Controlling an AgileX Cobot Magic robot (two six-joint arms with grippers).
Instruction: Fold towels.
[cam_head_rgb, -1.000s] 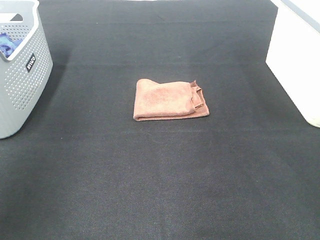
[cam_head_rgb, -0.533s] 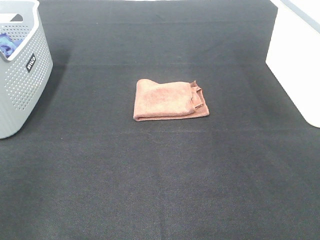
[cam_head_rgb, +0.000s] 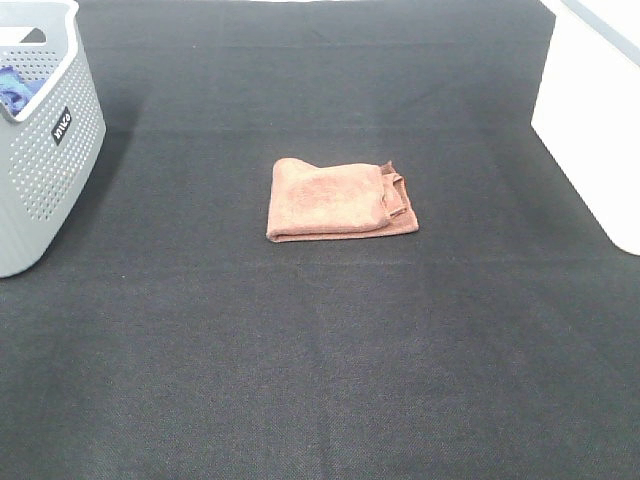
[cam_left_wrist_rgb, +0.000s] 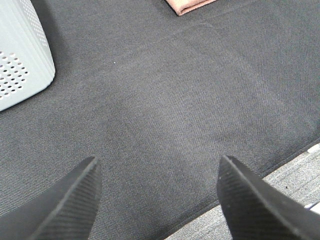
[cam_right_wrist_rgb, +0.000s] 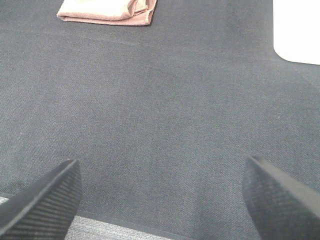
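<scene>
1. Exterior high view: neither claw shows here. The towel (cam_head_rgb: 340, 200) lies folded into a compact rectangle near the middle of the dark worktop (cam_head_rgb: 320, 360), with layered edges and a small hem corner peeking out on its right side. A grey perforated basket (cam_head_rgb: 45, 150) holding something blue stands at the left edge, and a white bin (cam_head_rgb: 590, 120) stands at the right; both are well apart from the towel. Judging by the stacked layers, the folding looks finished or nearly so. What may remain is tidying that loose corner, or moving the towel to a container, though the pictures do not say which.

2. Left wrist view: the left claw (cam_left_wrist_rgb: 160, 195) has its two fingers spread wide apart, holding nothing, above bare worktop close to its near edge. The towel (cam_left_wrist_rgb: 192, 5) is well ahead of this claw, only a corner showing. The basket (cam_left_wrist_rgb: 22, 55) sits ahead and to one side, nearer than the towel.

3. Right wrist view: the right claw (cam_right_wrist_rgb: 160, 197) is likewise spread wide and empty, hanging over the worktop close to its edge. The towel (cam_right_wrist_rgb: 107, 11) lies well ahead of it, untouched, and the white bin (cam_right_wrist_rgb: 297, 30) is ahead on the other side.
</scene>
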